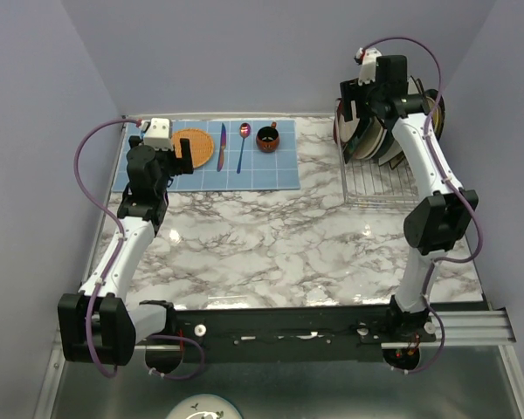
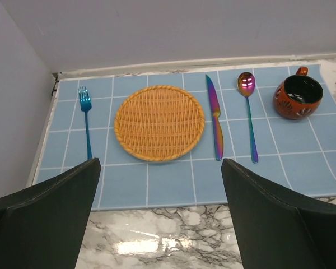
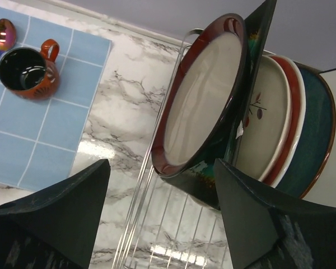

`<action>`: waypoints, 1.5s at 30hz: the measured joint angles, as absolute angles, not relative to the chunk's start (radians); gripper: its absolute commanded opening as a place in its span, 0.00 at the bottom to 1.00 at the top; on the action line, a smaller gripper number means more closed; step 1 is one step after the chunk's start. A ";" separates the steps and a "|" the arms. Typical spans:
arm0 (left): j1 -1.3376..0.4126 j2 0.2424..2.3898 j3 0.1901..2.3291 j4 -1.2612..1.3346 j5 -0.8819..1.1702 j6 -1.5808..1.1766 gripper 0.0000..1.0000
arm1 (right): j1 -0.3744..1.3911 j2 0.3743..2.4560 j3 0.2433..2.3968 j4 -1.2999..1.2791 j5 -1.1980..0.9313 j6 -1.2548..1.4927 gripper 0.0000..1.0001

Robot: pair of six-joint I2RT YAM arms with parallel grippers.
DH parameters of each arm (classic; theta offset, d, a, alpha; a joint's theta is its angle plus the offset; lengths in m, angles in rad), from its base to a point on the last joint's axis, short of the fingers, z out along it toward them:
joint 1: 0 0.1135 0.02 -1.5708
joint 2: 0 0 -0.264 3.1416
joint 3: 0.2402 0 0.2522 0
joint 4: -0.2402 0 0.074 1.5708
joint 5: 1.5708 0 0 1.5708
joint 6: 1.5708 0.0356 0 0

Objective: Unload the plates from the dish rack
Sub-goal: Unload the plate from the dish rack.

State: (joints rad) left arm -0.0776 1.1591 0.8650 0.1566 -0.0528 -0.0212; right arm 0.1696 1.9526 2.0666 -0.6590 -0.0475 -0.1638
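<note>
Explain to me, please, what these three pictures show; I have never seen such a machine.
Two robot arms stand at the near edge of a marble table. One picture looks down from above; the other two come from cameras on each wrist, with dark jaws at the bottom. The left arm faces a blue placemat with a woven mat, fork, knife, spoon and cup. The right arm faces the plates standing in the dish rack. Both pairs of jaws are open and hold nothing.

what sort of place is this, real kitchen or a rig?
Probably a lab mock-up of a kitchen counter: marble-look table, wire dish rack holding plates, a set blue placemat, plain walls close around.
</note>
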 measured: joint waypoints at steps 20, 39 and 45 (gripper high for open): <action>-0.078 1.135 0.834 0.160 -0.068 -0.018 0.99 | 0.193 2.050 2.098 -0.692 0.155 -0.104 0.81; -0.078 1.126 0.822 0.170 -0.070 -0.012 0.99 | 0.208 2.192 2.212 -0.673 0.397 -0.112 0.48; -0.078 1.126 0.821 0.171 -0.071 -0.004 0.99 | 0.208 2.215 2.225 -0.661 0.453 -0.126 0.28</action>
